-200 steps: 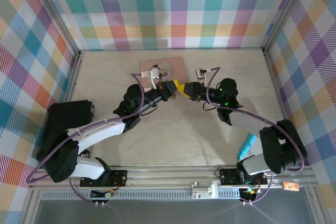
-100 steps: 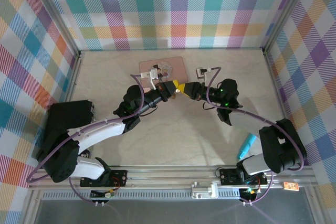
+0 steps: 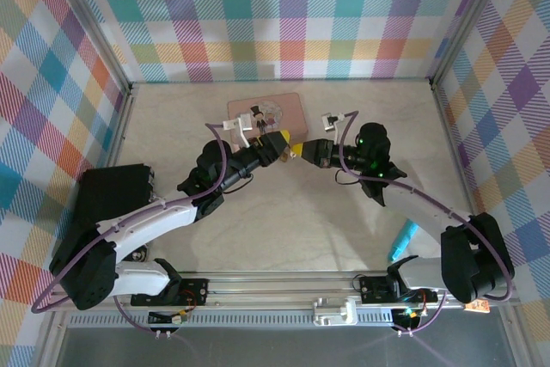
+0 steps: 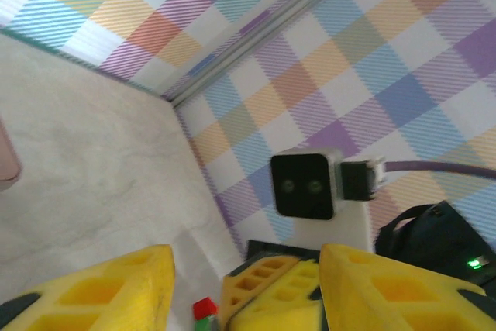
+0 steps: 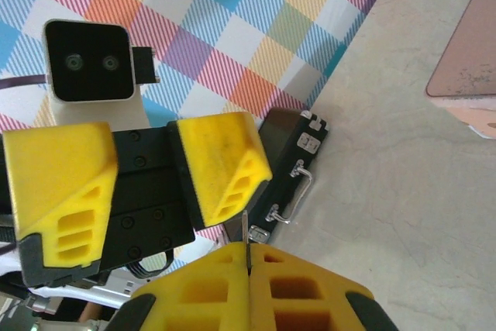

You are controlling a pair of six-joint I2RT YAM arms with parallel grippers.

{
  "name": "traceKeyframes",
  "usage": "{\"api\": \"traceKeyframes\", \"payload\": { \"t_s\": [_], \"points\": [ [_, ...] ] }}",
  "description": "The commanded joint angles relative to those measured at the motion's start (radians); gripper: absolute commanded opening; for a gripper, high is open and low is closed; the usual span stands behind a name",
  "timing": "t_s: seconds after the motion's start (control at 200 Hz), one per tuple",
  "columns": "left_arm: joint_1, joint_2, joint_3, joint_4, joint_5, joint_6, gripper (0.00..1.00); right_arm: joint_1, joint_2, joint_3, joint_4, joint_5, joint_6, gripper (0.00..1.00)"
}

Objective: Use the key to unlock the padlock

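Against a second ago, the left arm [image 3: 155,221] has sunk lower over its base and the right arm [image 3: 412,199] has swung its elbow outward, but the two wrists still meet tip to tip in mid-table. The pink tin [image 3: 288,107] has not moved; it lies flat on the table just beyond the left gripper [image 5: 143,160], on its far side.

That gripper was pinched shut before. It now stands released, its yellow fingers [image 4: 101,292] well apart with nothing between the pads. The right gripper [image 5: 248,257], looser a second ago, is now clenched, its two fingers pressed together. It faces the gap of the left gripper from just in front.

The key [image 5: 245,230] is grasped in the seam of the right gripper's closed fingers. Its thin shaft sticks straight out past the tips towards the left gripper's nearer finger.
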Motion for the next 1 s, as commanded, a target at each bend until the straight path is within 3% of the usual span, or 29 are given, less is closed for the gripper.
{"api": "traceKeyframes", "payload": {
  "t_s": [0.0,0.25,0.545,0.625,0.995],
  "points": [
    [0.014,-0.018,0.014,-0.081,-0.013,0.009,0.62,0.005,-0.023,0.030,-0.105,0.006,-0.105,0.00],
    [0.022,-0.011,0.076,-0.186,0.062,-0.026,0.63,0.006,-0.080,0.077,-0.329,0.042,-0.364,0.00],
    [0.022,0.067,0.078,-0.081,0.121,-0.113,0.62,0.008,-0.067,0.108,-0.366,0.056,-0.425,0.00],
    [0.020,0.083,0.090,-0.070,0.130,-0.119,0.55,0.010,-0.062,0.114,-0.364,0.050,-0.427,0.00],
    [0.019,0.132,0.099,-0.025,0.142,-0.149,0.05,0.013,-0.052,0.122,-0.346,0.031,-0.413,0.00]
  ]
}}
